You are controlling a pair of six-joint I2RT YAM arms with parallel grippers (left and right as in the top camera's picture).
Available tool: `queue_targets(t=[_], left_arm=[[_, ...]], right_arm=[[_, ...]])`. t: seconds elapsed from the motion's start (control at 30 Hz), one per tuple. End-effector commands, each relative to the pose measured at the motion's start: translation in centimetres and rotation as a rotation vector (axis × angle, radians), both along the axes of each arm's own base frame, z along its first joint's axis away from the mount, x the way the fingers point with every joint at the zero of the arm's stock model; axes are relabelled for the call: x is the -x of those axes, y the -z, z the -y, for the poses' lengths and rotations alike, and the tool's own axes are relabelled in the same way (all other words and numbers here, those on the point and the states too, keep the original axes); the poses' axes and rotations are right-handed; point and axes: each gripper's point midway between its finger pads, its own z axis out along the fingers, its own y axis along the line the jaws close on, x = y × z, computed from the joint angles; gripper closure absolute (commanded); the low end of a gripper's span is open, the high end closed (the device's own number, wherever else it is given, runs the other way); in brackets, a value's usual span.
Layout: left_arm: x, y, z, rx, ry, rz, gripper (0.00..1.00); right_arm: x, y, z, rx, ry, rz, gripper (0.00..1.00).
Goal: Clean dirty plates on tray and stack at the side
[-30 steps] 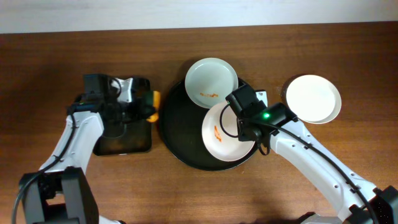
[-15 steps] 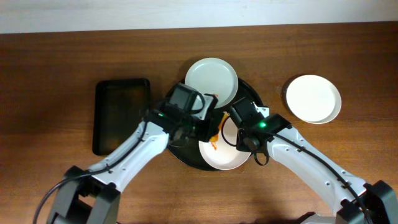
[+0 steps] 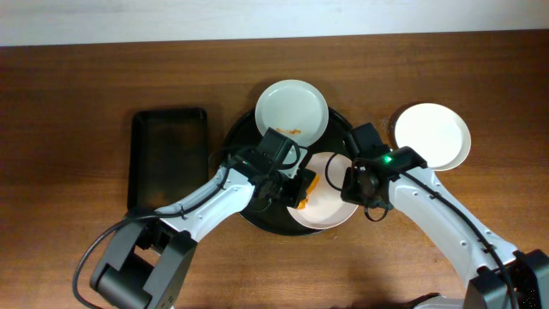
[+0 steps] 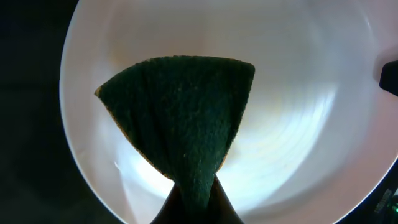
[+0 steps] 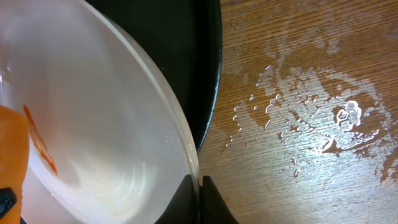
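Scrubbing step in hand, by my reading. Risks first. The near plate (image 5: pixel 93 124) is glossy and looks wet, and it is held only by a thin pinch on its right rim, so sideways pressure from the sponge (image 4: pixel 180 124) could work the rim out of that pinch and let the plate skid across the tray (image 5: pixel 210 68). The sponge is gripped at one narrow end only, so a hard stroke could fold it or drag it free. The far plate (image 3: pixel 292 110), which carries orange marks, lies over the tray's far rim and partly off it, and a wide sweep of the left arm could nudge it onto the tabletop (image 3: pixel 86 86). A water patch (image 5: pixel 311 106) just right of the tray may let a plate set down there slide. Claws: the left claw (image 4: pixel 193 200) is pressed together on the sponge's tapered end, green face against the near plate's bowl. The right claw (image 5: pixel 199 188) is nearly closed, with only the plate's rim between its jaws. The near plate sits inside the tray, toward its near-right side, and an orange-red smear (image 5: pixel 38 140) remains on it. Whether its right edge is lifted I cannot tell. A clean plate (image 3: pixel 431 136) lies on the tabletop right of the tray. The rectangular tray (image 3: pixel 167 159) sits to the left.
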Motion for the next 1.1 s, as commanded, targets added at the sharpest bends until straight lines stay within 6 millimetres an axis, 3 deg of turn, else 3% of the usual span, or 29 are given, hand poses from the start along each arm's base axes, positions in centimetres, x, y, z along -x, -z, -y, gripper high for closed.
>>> queue_targets(t=[0.0,0.13,0.33,0.6,0.8,0.97,1.0,1.07], left_arm=[[0.1,-0.3,0.8,0.023,0.039,0.011,1.0],[0.3,-0.3,1.4,0.025,0.126,0.071,1.0],[2.2,2.6,2.8,-0.012,0.348,0.135,1.0],[1.5,6.6,1.1,-0.147,0.332,0.123,1.0],[-0.2,7.3,-0.2,-0.248,0.29,0.193,1.0],[-0.4,7.3,-0.2,-0.25,0.288,0.198,1.0],[-0.4,7.3,-0.2,-0.248,0.288,0.198,1.0],[-0.6,7.0,0.0,-0.244,0.286,0.205,1.0]], right_arm=[[0.0,-0.1,0.0,-0.005,-0.012,0.007,0.96],[0.1,0.0,0.0,-0.004,-0.016,0.001,0.96],[0.1,0.0,0.0,-0.004,-0.016,0.0,0.96],[0.4,0.1,-0.7,-0.036,-0.059,-0.015,0.96],[0.5,0.1,-0.6,-0.033,-0.067,-0.018,0.96],[0.5,0.1,-0.6,-0.03,-0.085,-0.017,0.96],[0.2,0.1,-0.7,-0.032,-0.095,-0.006,0.92],[-0.6,0.7,-1.1,-0.044,-0.128,0.034,0.75]])
